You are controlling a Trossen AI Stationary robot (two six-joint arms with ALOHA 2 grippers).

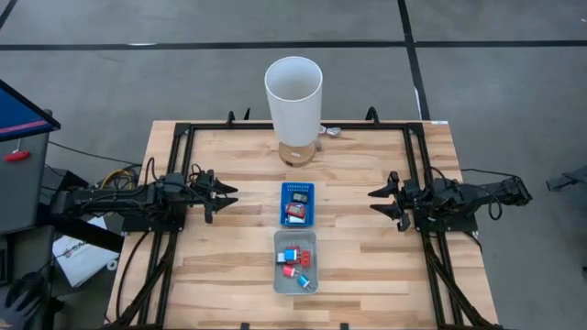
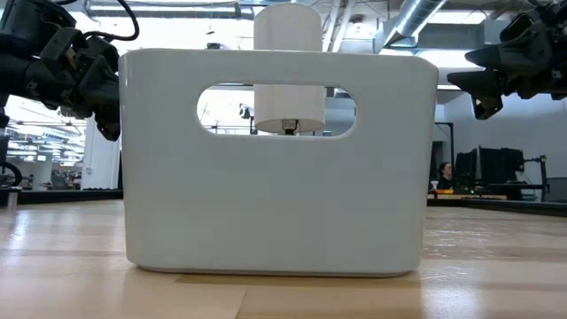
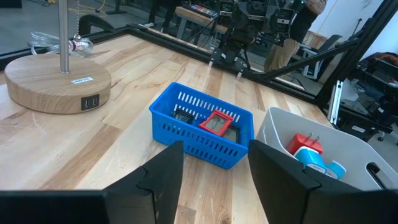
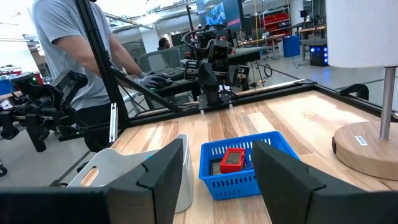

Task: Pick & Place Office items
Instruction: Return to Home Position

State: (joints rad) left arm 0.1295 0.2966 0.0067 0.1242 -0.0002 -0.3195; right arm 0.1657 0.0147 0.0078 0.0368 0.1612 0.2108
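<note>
Jaws of left gripper [image 1: 231,194] and right gripper [image 1: 374,201] gape empty; red clock [image 1: 295,210] lies crosswise in blue tray [image 1: 282,216].

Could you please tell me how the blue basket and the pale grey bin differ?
The blue plastic basket has lattice walls; the pale grey plastic bin has solid walls with a handle slot. The basket is smaller and nearer the white lamp; the bin is larger and farther from it. The basket holds a red-framed clock; the bin holds red and blue pieces. Both are open rectangles between the left gripper and right gripper.
</note>
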